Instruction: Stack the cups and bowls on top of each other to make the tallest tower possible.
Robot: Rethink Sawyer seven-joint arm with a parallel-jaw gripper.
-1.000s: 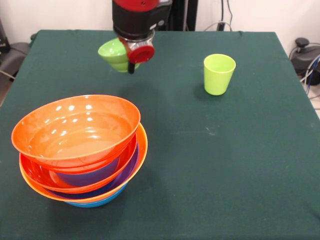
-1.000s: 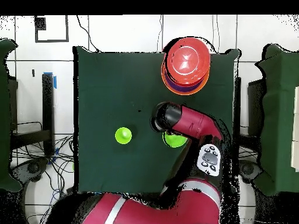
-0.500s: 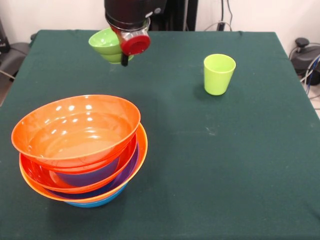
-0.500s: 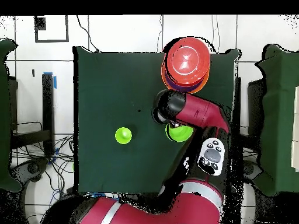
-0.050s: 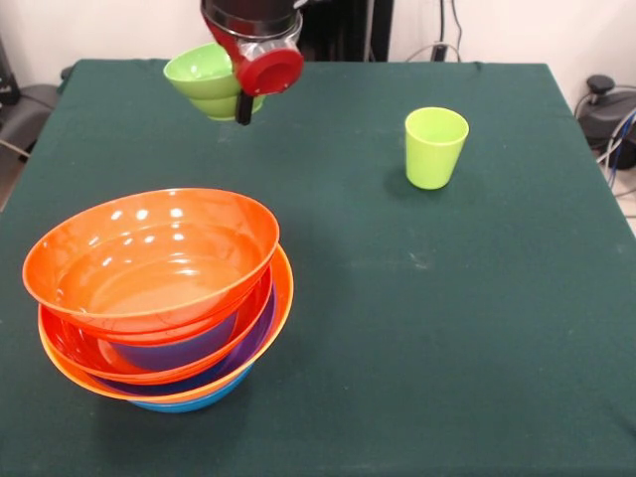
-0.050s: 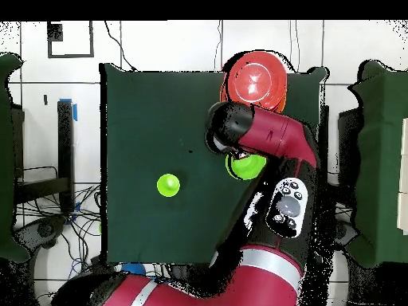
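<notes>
Green cloth covered the table point(image 5: 417, 328). Beyond the tower point(image 5: 159, 298), the gripper point(image 5: 241, 104) held the small green bowl point(image 5: 204, 79) aloft, clamped on its rim. Centring it over the tower before release would likely help.

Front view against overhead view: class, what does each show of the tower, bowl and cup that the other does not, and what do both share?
Front view only: the tower's side, with blue, purple and orange rims nested; the gripper gripping the small green bowl, lifted off the table.
Overhead only: the arm across the table.
Both: tower, bowl, and the green cup standing apart.
</notes>
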